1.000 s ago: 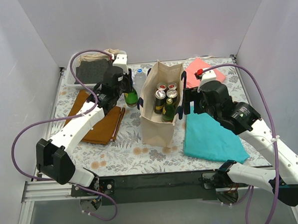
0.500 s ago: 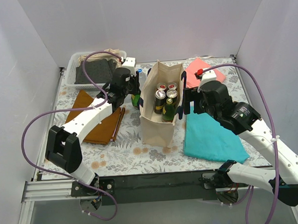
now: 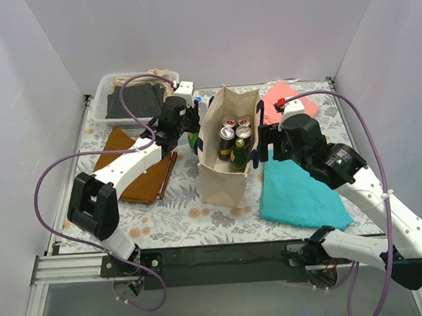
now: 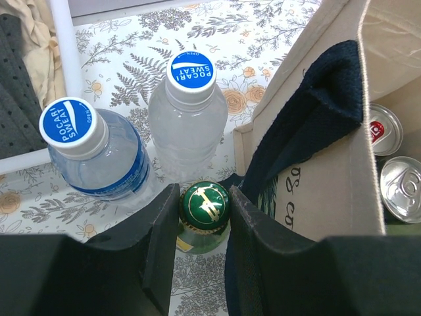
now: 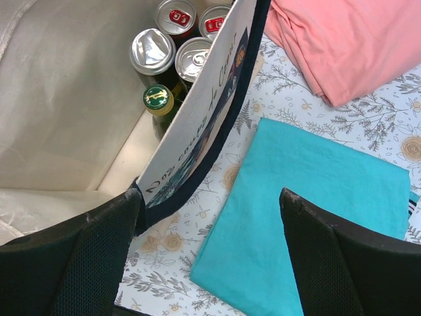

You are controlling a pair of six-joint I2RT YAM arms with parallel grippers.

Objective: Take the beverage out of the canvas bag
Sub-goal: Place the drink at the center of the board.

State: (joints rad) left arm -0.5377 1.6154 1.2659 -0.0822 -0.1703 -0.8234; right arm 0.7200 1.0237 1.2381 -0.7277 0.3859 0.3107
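Near side: my right gripper (image 5: 209, 196) hangs at the right wall of the canvas bag (image 3: 221, 182). Its fingers are wide apart with the navy-edged rim running between them, close against one finger, nothing clamped.

The bag stands mid-tabletop. It is soft cloth, and I expect the walls to sag or drag if a drink snags.

Inside are four cans (image 5: 152, 51) and a green-capped bottle (image 5: 158, 99), packed touching. The cans look smooth and thin-walled, so I judge the top rim the best hold.

Farther: my left gripper (image 4: 204, 193) is closed on the neck of a green bottle (image 4: 205, 205). It is outside the bag, just beside the far left corner, near two water bottles (image 4: 189, 99). I reckon it is glass: hard, slick, weighty, breakable. The neck under the cap is the right purchase.
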